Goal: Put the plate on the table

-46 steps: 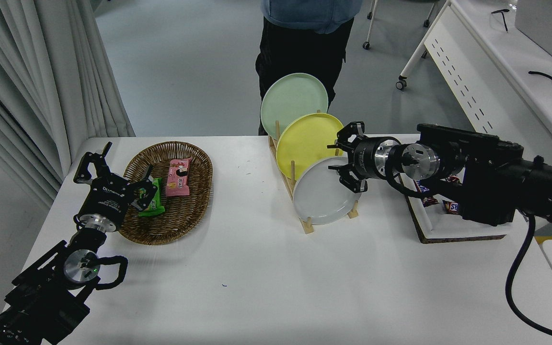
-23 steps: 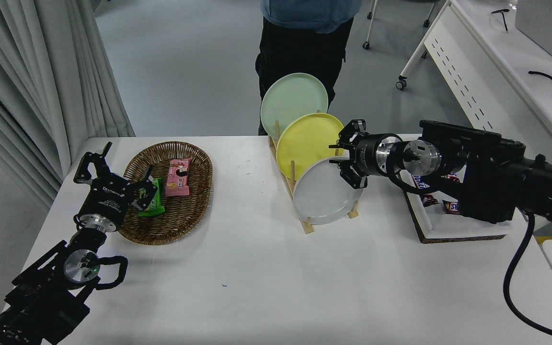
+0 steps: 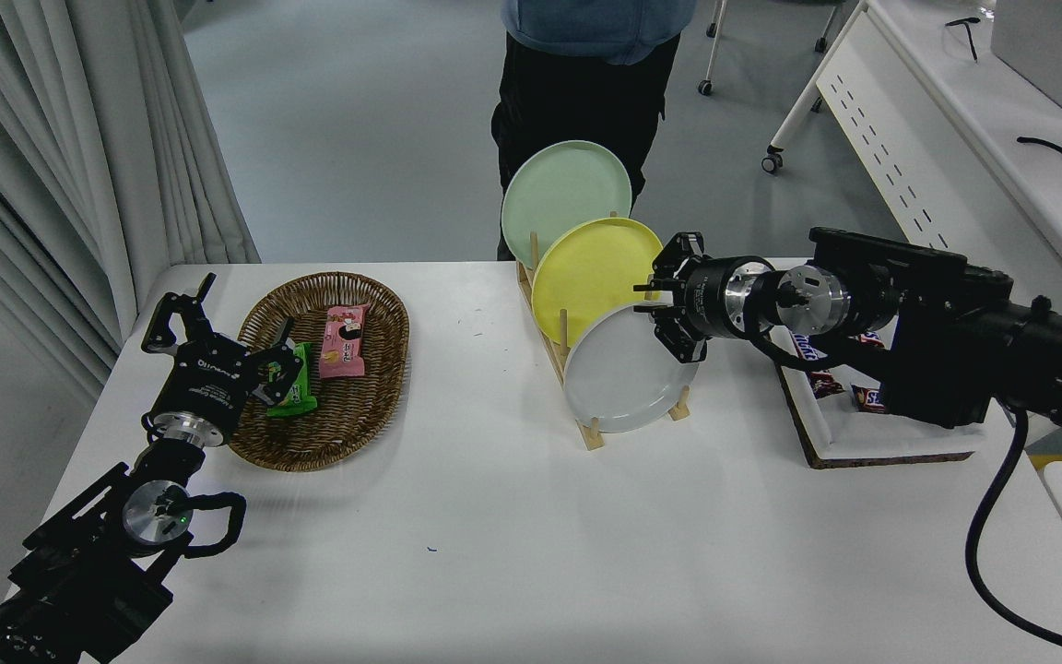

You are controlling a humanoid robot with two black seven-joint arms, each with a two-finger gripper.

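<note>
We see the right gripper (image 3: 666, 310) with its fingers nearly closed, holding nothing, at the upper right rim of the round light-grey plate (image 3: 621, 378). That plate stands tilted in the nearest slot of a wooden rack (image 3: 557, 355), with a yellow plate (image 3: 591, 269) and a pale green plate (image 3: 559, 186) behind it. The rack stands on the white surface (image 3: 494, 516). The left gripper (image 3: 218, 337) rests open at the left, beside a wicker basket (image 3: 356, 415).
</note>
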